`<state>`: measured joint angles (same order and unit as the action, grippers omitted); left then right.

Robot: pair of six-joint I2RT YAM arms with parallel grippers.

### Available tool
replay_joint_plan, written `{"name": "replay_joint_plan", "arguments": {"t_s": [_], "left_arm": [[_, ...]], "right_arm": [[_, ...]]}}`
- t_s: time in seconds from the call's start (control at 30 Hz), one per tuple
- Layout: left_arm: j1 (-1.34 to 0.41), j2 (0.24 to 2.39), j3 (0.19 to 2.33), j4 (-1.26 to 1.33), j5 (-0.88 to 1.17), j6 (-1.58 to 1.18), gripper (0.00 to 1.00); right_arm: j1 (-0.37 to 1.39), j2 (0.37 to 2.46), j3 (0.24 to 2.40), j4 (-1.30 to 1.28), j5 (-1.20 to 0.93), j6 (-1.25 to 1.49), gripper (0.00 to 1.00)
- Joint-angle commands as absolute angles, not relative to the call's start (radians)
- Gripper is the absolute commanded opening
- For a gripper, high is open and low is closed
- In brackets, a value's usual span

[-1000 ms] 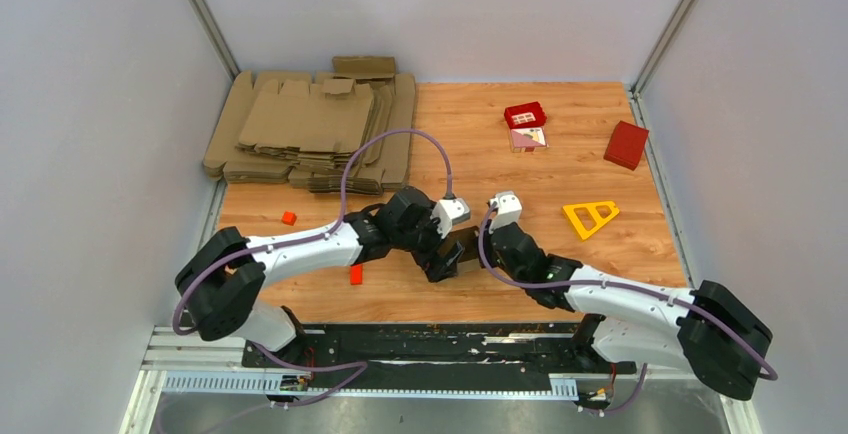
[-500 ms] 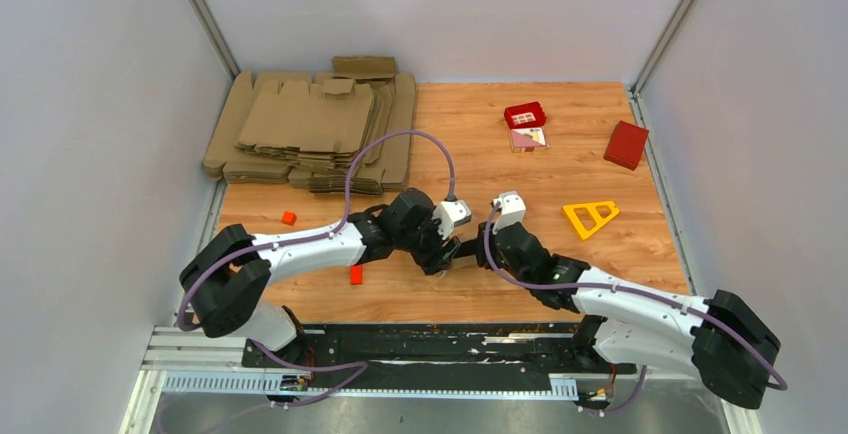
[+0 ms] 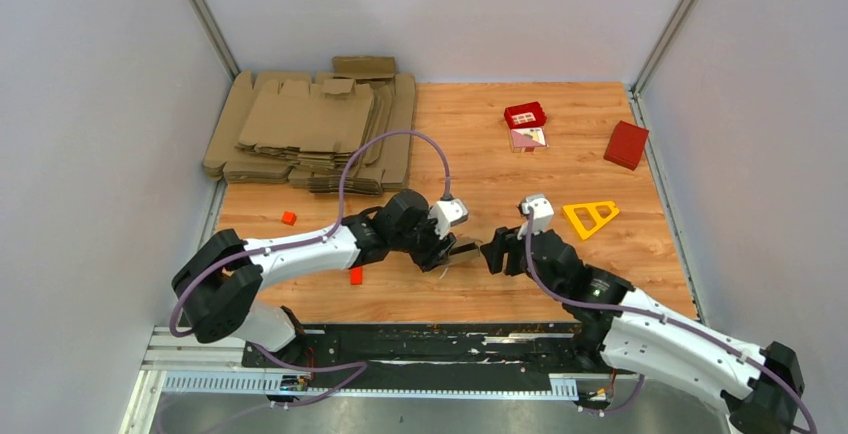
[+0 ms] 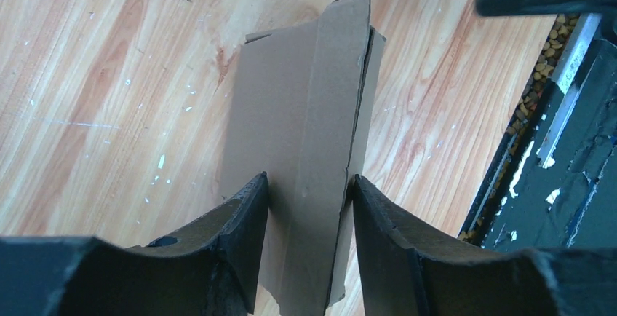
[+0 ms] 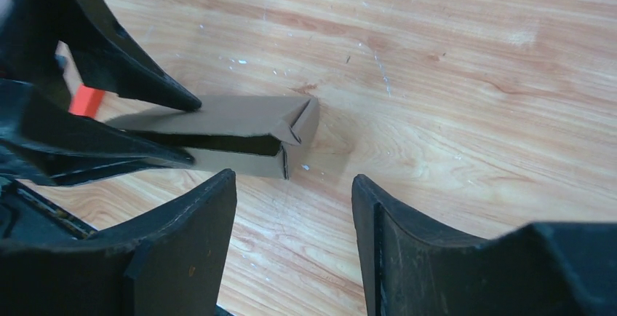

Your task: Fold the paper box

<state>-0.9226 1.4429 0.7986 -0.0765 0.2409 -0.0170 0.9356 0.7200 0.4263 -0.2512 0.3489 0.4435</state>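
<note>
Brown paper box (image 4: 298, 97) is clamped by the left gripper (image 4: 309, 183); right gripper (image 5: 292, 180) stands open nearby.

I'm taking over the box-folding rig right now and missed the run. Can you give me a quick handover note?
Left gripper: shut on the small brown cardboard paper box, one finger against each long side, at the front middle of the wooden table. I cannot tell whether the box rests on the wood.
Right gripper: open and empty, facing the box's free end without touching it.
Done: the box is folded into a narrow, flattish sleeve, and its end flap is bent inward.
Left: one long side gapes open and that end is not closed. The flaps probably need tucking with the right gripper.
</note>
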Motion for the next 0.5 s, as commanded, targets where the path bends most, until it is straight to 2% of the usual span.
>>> {"name": "replay_joint_plan", "arguments": {"t_s": [0.0, 0.17, 0.33, 0.47], "left_arm": [[-0.945, 1.449, 0.805, -0.056, 0.241, 0.016, 0.52], [-0.989, 1.503, 0.832, -0.094, 0.206, 0.043, 0.45], [-1.026, 1.526, 0.848, -0.099, 0.138, 0.047, 0.34], [-1.027, 1.534, 0.847, -0.093, 0.136, 0.045, 0.31]], "right_arm": [[0.942, 0.599, 0.422, -0.301, 0.361, 0.443, 0.61], [0.94, 0.573, 0.437, -0.344, 0.363, 0.446, 0.63], [0.939, 0.645, 0.466, -0.374, 0.334, 0.472, 0.63], [0.938, 0.703, 0.476, -0.37, 0.314, 0.479, 0.62]]}}
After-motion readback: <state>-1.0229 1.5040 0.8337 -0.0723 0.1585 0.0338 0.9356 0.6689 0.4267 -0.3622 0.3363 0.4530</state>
